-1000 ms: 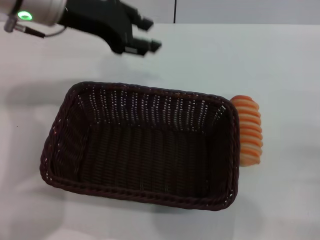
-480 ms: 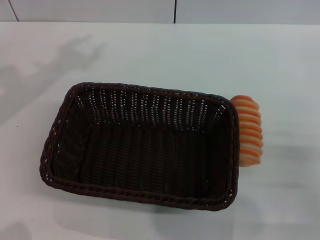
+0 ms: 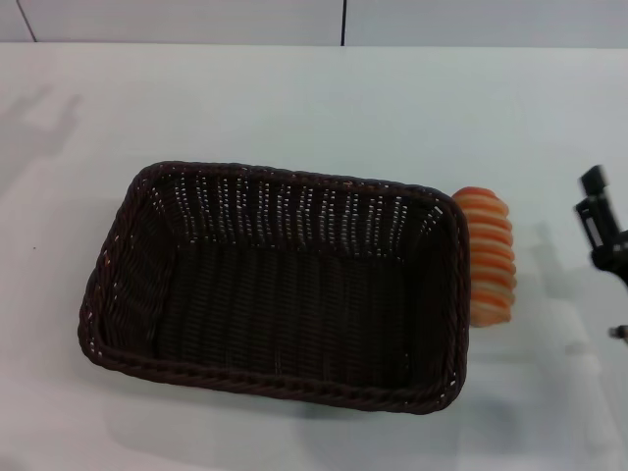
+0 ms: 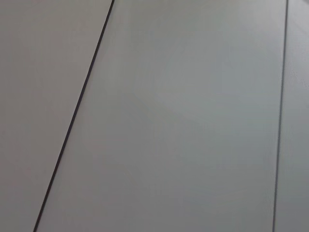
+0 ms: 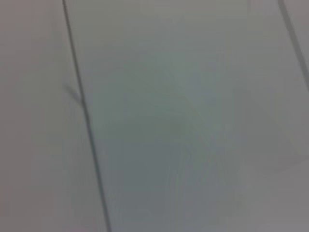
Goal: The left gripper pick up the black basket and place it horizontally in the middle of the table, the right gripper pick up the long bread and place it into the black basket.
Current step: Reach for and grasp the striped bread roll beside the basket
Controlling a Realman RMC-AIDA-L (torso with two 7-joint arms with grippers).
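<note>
Black basket [image 3: 275, 289] beside long bread [image 3: 488, 257]; right hand [image 3: 601, 224] state unclear

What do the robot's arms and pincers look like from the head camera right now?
Only a sliver of the right pincer shows at the right edge: matte black, angular, blocky parts with a knob-like tip. No cables, markings or colour visible. The left pincer is out of view.

This looks like a robot test room or lab, not a home. A bare white table [image 3: 294, 108] fills the floor of the scene, and at twelve o'clock behind it stands a plain grey panelled wall [image 3: 196, 20] with thin dark seams, which both wrist views show close up.
</note>
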